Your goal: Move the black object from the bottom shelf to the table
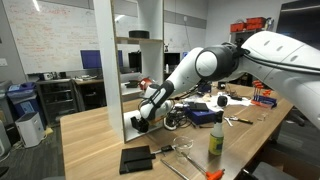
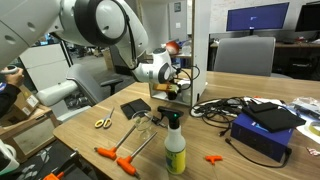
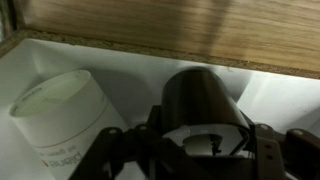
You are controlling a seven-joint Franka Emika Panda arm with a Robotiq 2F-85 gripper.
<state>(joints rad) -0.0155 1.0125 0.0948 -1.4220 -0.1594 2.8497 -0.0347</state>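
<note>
Reaching into bottom shelf [image 1: 118,115], gripper [image 3: 190,147] straddling black object [image 3: 205,100], grip unclear, light-wood table [image 1: 90,140], whiteboard [image 1: 50,35] behind

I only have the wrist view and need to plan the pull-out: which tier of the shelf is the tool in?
Observer: The lowest. In an exterior view the tool reaches into the bottom shelf, which stands on the table.
Operator: What lies on the table in front of it?
Observer: A flat black pad, apart from the shelf.
Operator: Anything beside the shelf?
Observer: A tangle of cables on one side.
</note>
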